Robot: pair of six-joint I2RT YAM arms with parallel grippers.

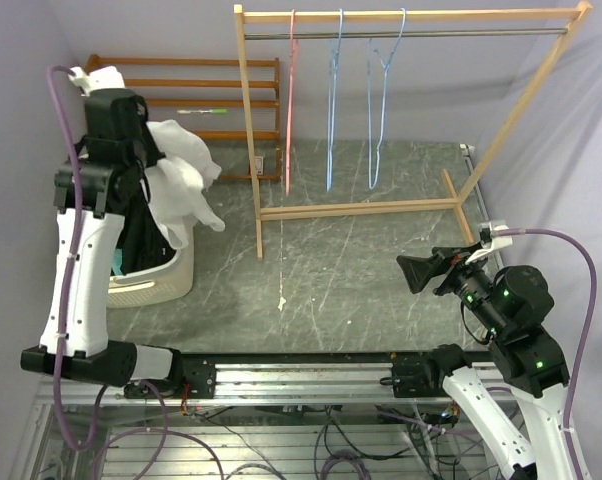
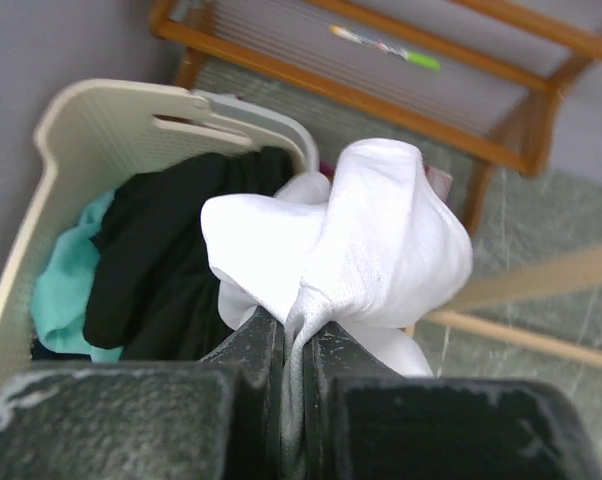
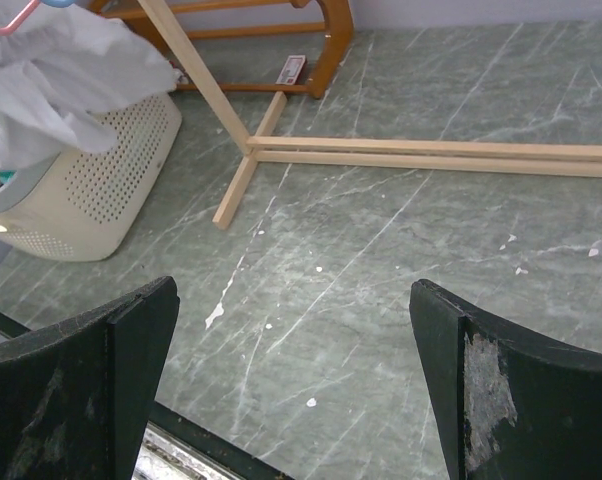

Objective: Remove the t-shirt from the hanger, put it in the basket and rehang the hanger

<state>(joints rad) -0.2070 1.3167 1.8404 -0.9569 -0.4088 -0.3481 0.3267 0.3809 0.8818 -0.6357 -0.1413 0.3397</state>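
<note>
A bunched white t-shirt (image 1: 186, 185) hangs over a cream laundry basket (image 1: 161, 285) at the left. My left gripper (image 2: 299, 325) is shut on a fold of the t-shirt (image 2: 381, 230), the cloth pinched between its jaws. In the top view that gripper (image 1: 153, 168) sits high above the basket. Three bare hangers hang on the wooden rack (image 1: 401, 14): a pink hanger (image 1: 289, 100), a blue one (image 1: 333, 100) and a light-blue one (image 1: 381, 100). My right gripper (image 1: 413, 272) stands open well above the floor at the right, with only floor between its fingers (image 3: 131, 330).
The basket (image 2: 101, 110) holds black and teal clothes. A low wooden shelf (image 1: 201, 85) stands against the back wall. The rack's base bars (image 3: 431, 152) cross the grey marbled surface. A pink curved piece (image 3: 11, 15) shows above the t-shirt in the right wrist view.
</note>
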